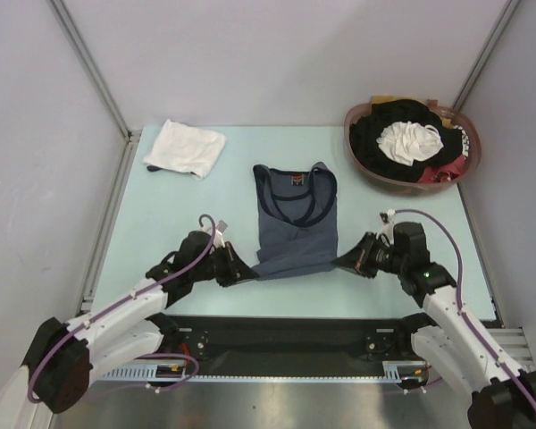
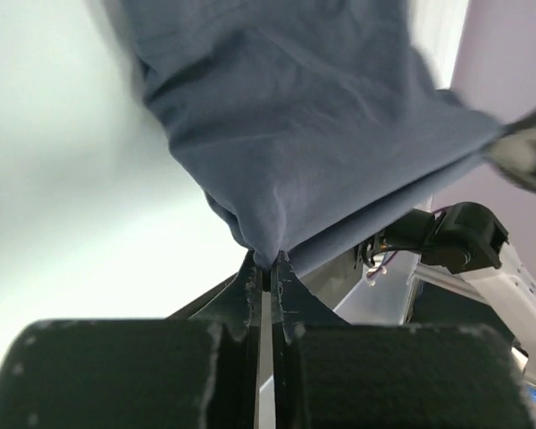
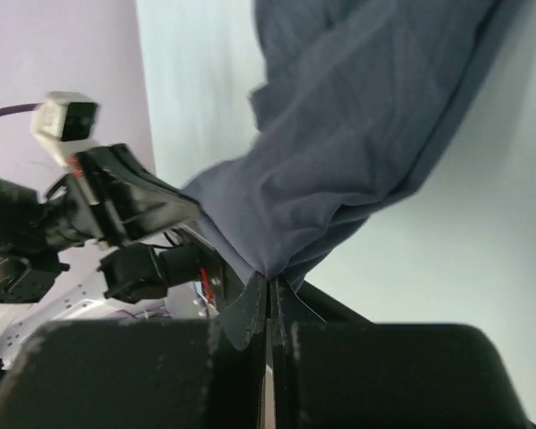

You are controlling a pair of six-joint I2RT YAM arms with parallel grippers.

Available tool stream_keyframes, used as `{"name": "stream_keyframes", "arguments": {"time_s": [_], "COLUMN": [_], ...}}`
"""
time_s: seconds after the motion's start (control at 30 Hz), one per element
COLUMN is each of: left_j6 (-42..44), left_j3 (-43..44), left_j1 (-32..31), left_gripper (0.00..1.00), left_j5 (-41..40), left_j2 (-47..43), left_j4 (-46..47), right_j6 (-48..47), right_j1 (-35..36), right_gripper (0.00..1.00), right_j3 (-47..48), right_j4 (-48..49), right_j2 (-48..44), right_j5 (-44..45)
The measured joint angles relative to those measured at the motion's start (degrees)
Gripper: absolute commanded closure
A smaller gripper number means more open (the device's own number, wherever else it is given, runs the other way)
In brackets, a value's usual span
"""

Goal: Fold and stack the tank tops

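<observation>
The slate grey-blue tank top point(image 1: 295, 219) lies in the middle of the table, straps toward the far side, its near end held up off the table by both grippers. My left gripper point(image 1: 248, 272) is shut on its near left hem corner; the left wrist view shows the cloth point(image 2: 286, 134) pinched at the fingertips point(image 2: 266, 261). My right gripper point(image 1: 341, 261) is shut on the near right hem corner; the right wrist view shows the cloth point(image 3: 357, 134) pinched at its tips point(image 3: 270, 279). A folded white top point(image 1: 186, 147) lies at the far left of the table.
A round basket point(image 1: 355, 152) at the far right holds a jumble of black, white and red clothes. The table's near edge with a black strip point(image 1: 286, 335) runs on the near side of both grippers. Grey walls close in the sides and back.
</observation>
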Motion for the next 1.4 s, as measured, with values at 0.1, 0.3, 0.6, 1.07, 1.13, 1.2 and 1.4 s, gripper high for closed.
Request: {"name": "stream_keyframes", "arguments": {"time_s": [0.1, 0.3, 0.6, 1.07, 1.13, 1.2, 1.4], "left_j6": [-1.9, -5.2, -8.7, -11.4, -11.2, -11.0, -10.6], "left_j3": [-4.0, -6.8, -7.9, -10.6, -10.8, -10.9, -9.0], "left_j1": [-2.7, -11.0, -16.0, -20.0, -20.3, -21.4, -25.5], "left_gripper": [1.00, 1.00, 1.00, 0.74, 0.50, 0.41, 0.28], "left_j5": [-2.1, -5.4, -10.2, -13.5, -14.5, -15.6, -21.0], "left_j2": [-4.5, -2.8, -3.1, -4.2, -2.8, -2.5, -6.3], "left_j4": [3.0, 5.6, 6.9, 5.4, 4.2, 2.3, -3.3], "right_j6": [0.6, 4.0, 5.8, 3.1, 1.5, 0.2, -2.2], "right_j1": [0.2, 2.0, 3.7, 4.6, 4.7, 5.0, 5.7], "right_gripper": [1.00, 1.00, 1.00, 0.66, 0.60, 0.53, 0.46], "right_j3": [-6.3, -12.7, -13.7, -15.4, -15.4, -15.4, -12.7], "right_j4": [-2.6, -12.2, -22.9, -26.0, -26.3, -26.9, -27.3], "right_j2": [-6.3, -22.2, -30.1, -25.6, -21.7, -19.6, -19.0], "right_j5": [1.4, 5.4, 9.2, 10.5, 11.8, 12.9, 17.1]}}
